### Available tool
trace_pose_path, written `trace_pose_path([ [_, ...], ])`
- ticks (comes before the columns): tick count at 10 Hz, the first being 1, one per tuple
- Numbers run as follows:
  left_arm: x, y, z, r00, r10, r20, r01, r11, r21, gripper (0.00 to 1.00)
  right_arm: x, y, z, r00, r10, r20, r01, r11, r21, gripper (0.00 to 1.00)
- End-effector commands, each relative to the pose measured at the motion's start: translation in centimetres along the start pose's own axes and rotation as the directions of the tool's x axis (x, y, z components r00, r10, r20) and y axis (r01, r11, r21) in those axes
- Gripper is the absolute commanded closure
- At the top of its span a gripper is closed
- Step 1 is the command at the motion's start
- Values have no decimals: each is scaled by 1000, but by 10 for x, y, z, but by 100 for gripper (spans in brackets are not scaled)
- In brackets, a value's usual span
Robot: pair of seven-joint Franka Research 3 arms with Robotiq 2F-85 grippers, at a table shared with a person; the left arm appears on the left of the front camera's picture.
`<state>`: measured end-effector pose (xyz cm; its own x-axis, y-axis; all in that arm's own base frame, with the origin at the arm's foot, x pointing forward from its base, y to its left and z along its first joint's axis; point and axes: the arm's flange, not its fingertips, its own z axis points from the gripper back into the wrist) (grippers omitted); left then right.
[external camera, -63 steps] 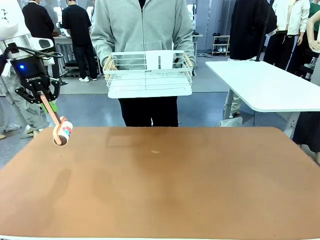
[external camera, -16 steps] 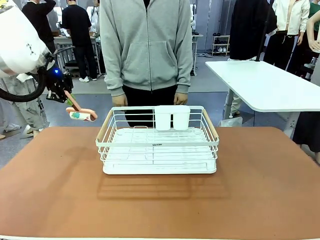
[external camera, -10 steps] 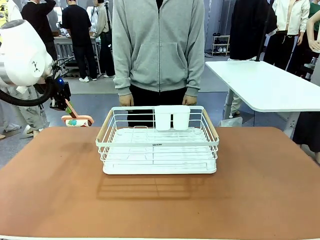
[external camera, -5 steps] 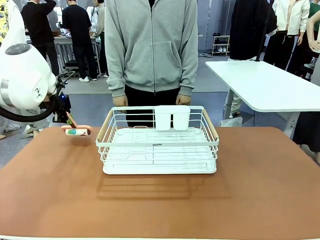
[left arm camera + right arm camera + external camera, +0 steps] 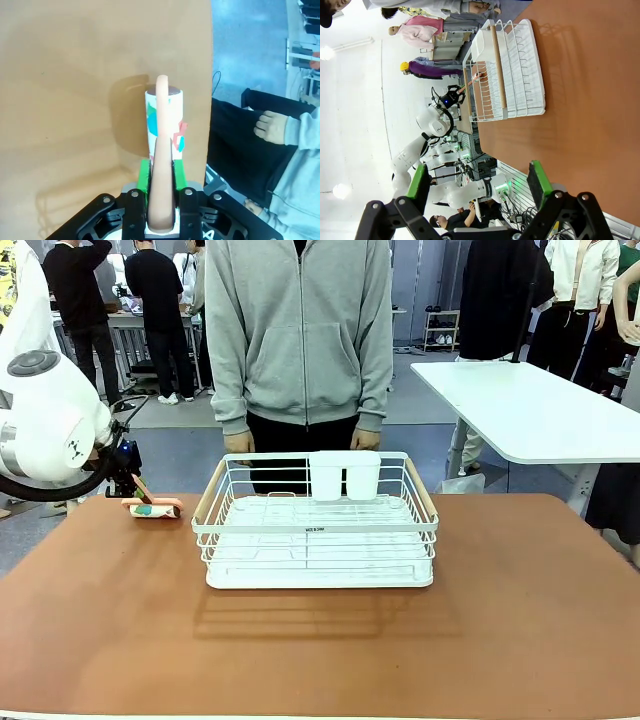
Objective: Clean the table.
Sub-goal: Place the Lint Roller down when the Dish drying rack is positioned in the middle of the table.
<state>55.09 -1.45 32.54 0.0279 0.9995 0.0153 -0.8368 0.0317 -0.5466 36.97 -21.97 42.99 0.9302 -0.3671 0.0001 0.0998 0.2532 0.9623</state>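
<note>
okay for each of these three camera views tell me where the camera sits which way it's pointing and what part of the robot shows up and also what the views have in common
Front view: fixed between the arms, facing across the table at the standing person; the left arm enters at picture left.
Left wrist view: on the left wrist, looking down its end effector at the lint roller between the fingers and the tabletop near its edge.
Right wrist view: on the right wrist, rolled sideways, looking across the table past its open end effector.
Shared: front and right wrist views both show the dish rack; front and left wrist views both show the roller.
</note>
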Motion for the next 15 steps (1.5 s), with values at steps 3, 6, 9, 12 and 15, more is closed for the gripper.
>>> trace_pose_path([
  [3,-6,15,10,1000,-5,-18,5,1000,10,5,-1,4,1,1000,6,1,-6,1000,12,0],
  [6,-8,20,34,999,12,-31,-10,999,42,0,-1,4,1,1000,6,1,-6,1000,12,0],
  [9,-13,33,66,998,16,-53,-9,993,121,0,-1,4,1,1000,6,1,-6,1000,12,0],
  [12,-12,35,89,998,50,-45,-44,992,121,0,-1,4,1,1000,6,1,-6,1000,12,0],
  [15,-20,34,79,998,50,-40,-45,992,119,0,-1,4,1,1000,6,1,-6,1000,12,0],
])
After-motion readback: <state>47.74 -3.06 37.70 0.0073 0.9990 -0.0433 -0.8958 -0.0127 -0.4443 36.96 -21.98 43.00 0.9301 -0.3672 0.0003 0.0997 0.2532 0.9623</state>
